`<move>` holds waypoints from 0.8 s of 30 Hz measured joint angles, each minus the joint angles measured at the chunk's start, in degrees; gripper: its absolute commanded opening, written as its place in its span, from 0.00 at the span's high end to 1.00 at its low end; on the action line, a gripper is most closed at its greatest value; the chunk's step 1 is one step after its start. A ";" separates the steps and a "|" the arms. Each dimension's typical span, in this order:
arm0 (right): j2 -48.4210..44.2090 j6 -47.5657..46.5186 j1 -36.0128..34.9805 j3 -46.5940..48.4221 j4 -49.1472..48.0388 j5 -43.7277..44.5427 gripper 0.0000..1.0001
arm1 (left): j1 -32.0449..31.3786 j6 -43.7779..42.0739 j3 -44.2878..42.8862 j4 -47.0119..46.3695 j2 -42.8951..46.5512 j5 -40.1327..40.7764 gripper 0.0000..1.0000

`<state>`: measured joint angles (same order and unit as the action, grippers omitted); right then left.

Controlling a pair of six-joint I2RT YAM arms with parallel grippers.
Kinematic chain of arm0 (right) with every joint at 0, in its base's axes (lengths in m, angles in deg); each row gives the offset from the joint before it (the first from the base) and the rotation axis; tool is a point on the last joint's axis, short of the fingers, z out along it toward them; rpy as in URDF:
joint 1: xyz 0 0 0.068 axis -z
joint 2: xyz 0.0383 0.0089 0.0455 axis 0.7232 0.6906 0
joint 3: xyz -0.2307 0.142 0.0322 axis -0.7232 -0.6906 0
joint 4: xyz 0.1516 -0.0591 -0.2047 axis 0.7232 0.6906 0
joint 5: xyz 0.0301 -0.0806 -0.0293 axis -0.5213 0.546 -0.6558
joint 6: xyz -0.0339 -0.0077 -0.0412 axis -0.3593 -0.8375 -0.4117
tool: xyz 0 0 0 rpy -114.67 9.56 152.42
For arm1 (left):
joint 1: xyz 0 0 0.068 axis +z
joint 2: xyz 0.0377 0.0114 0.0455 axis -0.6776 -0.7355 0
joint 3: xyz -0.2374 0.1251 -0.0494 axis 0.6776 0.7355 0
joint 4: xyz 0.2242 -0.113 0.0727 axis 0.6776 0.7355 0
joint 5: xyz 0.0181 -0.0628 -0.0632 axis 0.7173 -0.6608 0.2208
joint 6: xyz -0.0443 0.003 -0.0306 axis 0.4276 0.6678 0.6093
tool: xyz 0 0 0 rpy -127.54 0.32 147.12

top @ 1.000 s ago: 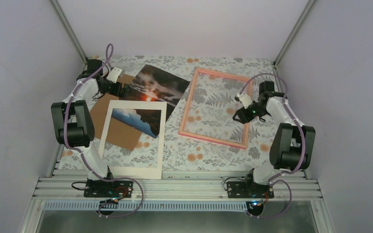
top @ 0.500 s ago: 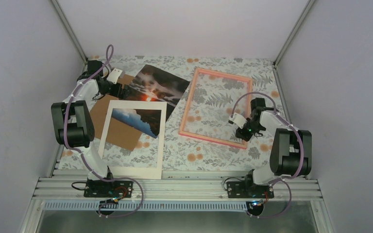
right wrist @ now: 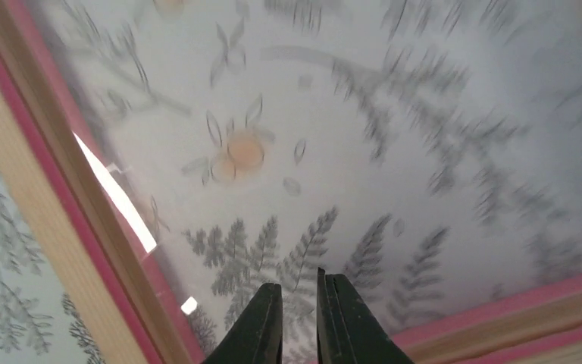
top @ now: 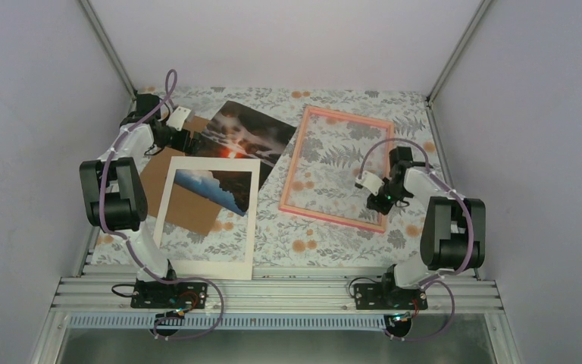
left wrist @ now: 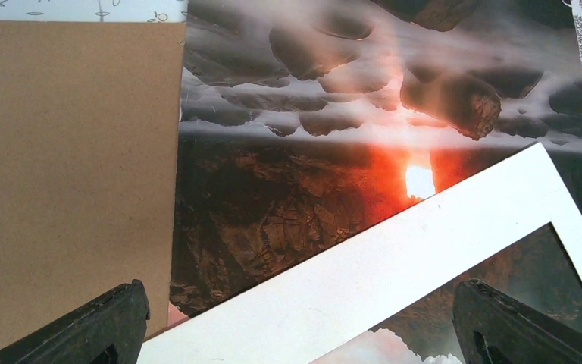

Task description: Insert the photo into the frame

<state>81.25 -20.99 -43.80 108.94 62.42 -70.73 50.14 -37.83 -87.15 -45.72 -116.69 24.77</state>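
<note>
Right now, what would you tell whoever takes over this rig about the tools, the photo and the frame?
Left tool: open, holding nothing, above the photo where the white mat overlaps it.
Right tool: shut, empty, tips over the frame, just inside its near right corner.
Photo: face up on the table, left of the frame, near corner under the white mat.
Frame: lying flat and empty; the tablecloth shows through it.
Done: nothing placed yet.
Left: free the photo from the mat, grasp it, lay it in the frame.
</note>
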 measured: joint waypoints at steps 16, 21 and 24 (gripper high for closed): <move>10.40 17.79 -24.61 14.36 -6.80 -11.26 0.86 | 0.00 -0.68 2.91 -0.48 2.78 1.22 0.00; 16.22 22.47 -27.98 15.43 -11.96 -10.97 0.86 | 0.00 -3.34 3.69 0.72 4.83 3.04 0.00; 18.99 23.69 -27.91 15.43 -13.44 -10.49 0.85 | 0.00 -5.31 5.31 1.66 6.78 3.89 0.00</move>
<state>100.25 2.70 -71.71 124.37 48.97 -81.23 50.14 -43.14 -81.84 -44.06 -109.91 28.66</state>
